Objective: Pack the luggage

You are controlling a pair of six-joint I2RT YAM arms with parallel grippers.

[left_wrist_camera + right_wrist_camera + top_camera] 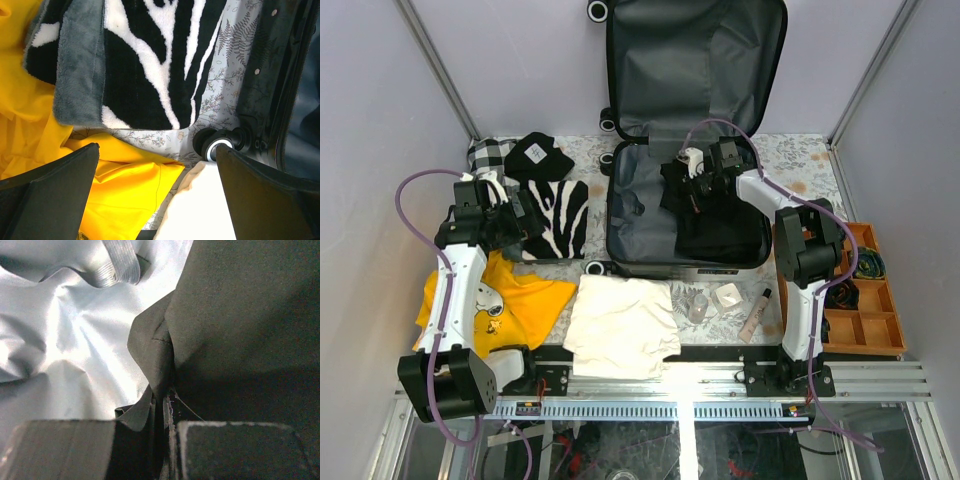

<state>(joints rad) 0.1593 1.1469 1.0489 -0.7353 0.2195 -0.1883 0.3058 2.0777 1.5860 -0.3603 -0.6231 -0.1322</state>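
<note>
The luggage [620,250] lies open at the back centre, its lid [695,60] leaning on the wall and its grey lining [65,340] showing. A black garment [720,235] lies in its right half. My right gripper [695,170] is inside the case, shut on a fold of that black garment [240,315], which is pinched between the pads [167,425]. My left gripper [520,220] hangs open [157,150] over the table with nothing between its fingers. It is above the edges of a zebra towel [140,60], a yellow shirt [120,185] and a white cloth [200,210], near a luggage wheel [215,145].
A black hat [538,155] and a checkered cloth [490,150] lie at the back left. A small jar [698,305], a white box [727,297] and a tube [757,315] sit in front of the case. An orange compartment tray [865,330] stands at the right edge.
</note>
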